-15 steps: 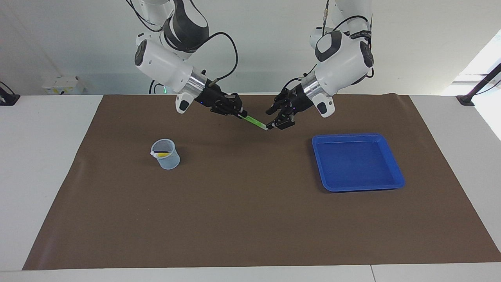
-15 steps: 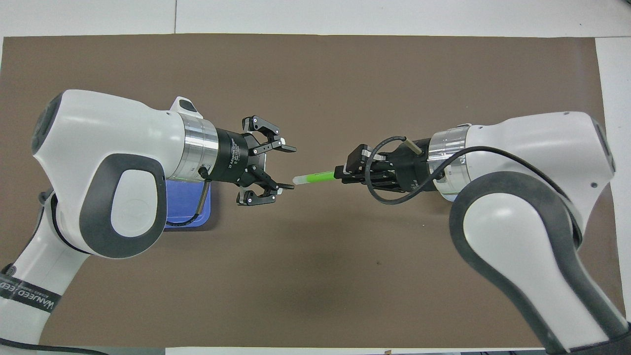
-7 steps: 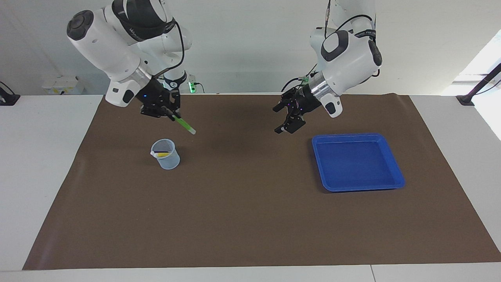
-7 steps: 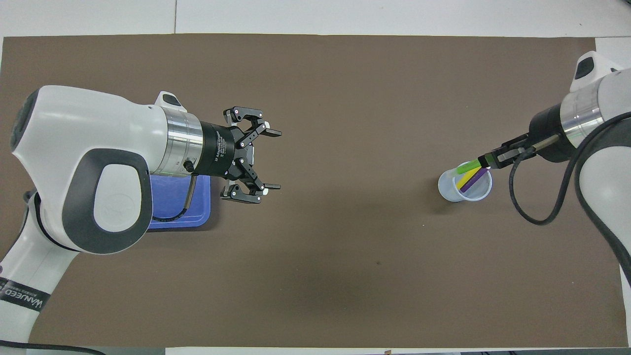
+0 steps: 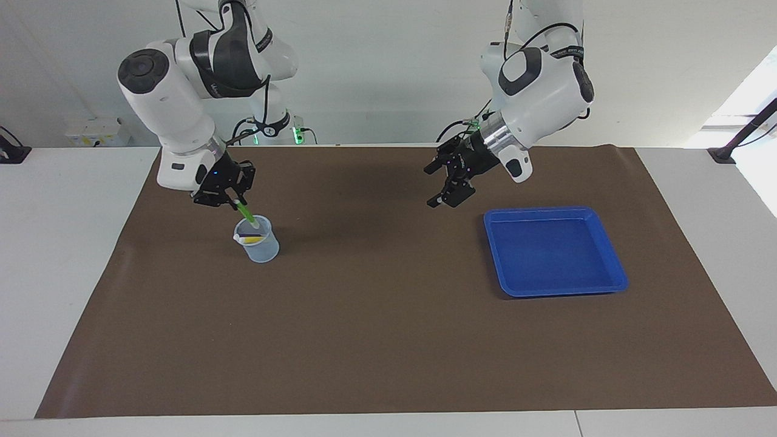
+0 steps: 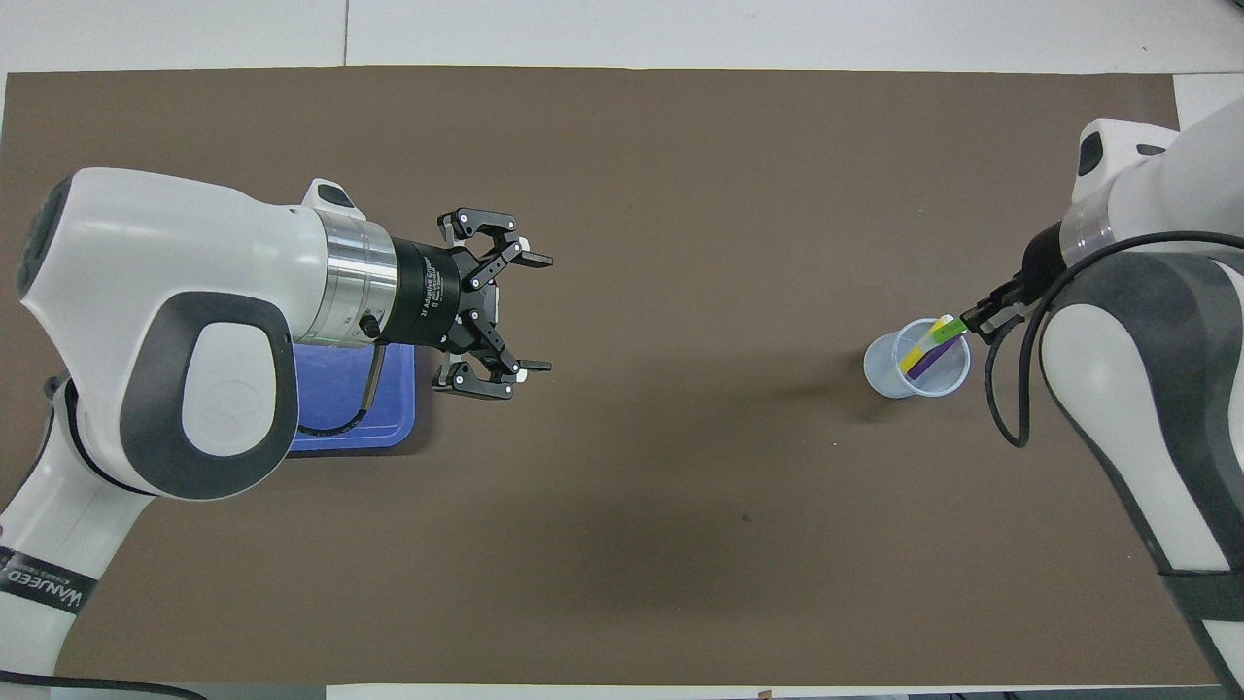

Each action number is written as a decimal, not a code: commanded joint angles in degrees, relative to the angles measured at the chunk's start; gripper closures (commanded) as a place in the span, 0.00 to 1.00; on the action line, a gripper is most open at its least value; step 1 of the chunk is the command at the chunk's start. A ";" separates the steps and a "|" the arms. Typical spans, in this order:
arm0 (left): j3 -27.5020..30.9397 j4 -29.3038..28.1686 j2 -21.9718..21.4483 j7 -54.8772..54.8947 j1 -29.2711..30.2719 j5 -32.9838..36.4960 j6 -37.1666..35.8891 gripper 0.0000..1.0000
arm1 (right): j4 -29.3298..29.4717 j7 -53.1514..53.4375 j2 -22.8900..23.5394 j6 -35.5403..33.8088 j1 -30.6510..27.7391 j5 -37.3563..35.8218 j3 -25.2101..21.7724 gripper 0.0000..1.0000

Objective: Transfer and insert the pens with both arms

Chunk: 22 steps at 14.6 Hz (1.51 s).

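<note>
My right gripper (image 5: pixel 234 202) is shut on the upper end of the green pen (image 5: pixel 246 213). It holds the pen steeply tilted over the clear plastic cup (image 5: pixel 262 249), and the pen's lower end dips inside the rim. In the overhead view the green pen (image 6: pixel 945 331) sticks out from the right gripper (image 6: pixel 975 321) over the cup (image 6: pixel 886 367). A yellow pen (image 6: pixel 915 358) and a purple pen (image 6: pixel 933 357) lean inside the cup. My left gripper (image 5: pixel 436 185) hangs open and holds nothing, above the mat beside the blue tray; it shows as well from overhead (image 6: pixel 544 313).
A blue tray (image 5: pixel 555 211) lies on the brown mat (image 5: pixel 376 340) toward the left arm's end; from overhead the left arm covers most of the tray (image 6: pixel 350 408). The cup stands toward the right arm's end.
The left gripper opened off the green pen and drew back toward the tray. The right arm carried the pen from mid-table to the cup and tipped it steeper, its lower end now inside the rim.
</note>
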 commanded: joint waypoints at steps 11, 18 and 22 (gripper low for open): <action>-0.38 3.17 -0.46 40.13 13.40 14.16 -19.82 0.00 | -5.48 -2.35 -4.75 0.92 -0.81 -1.39 0.04 0.08; 0.23 10.53 0.33 70.73 14.37 36.21 -29.03 0.00 | 6.04 10.45 -4.22 -11.74 -0.19 -1.30 0.13 0.00; 0.76 18.54 2.00 83.67 15.25 41.50 -35.90 0.00 | 8.41 19.36 -4.48 -14.92 -1.59 -2.27 -0.14 0.00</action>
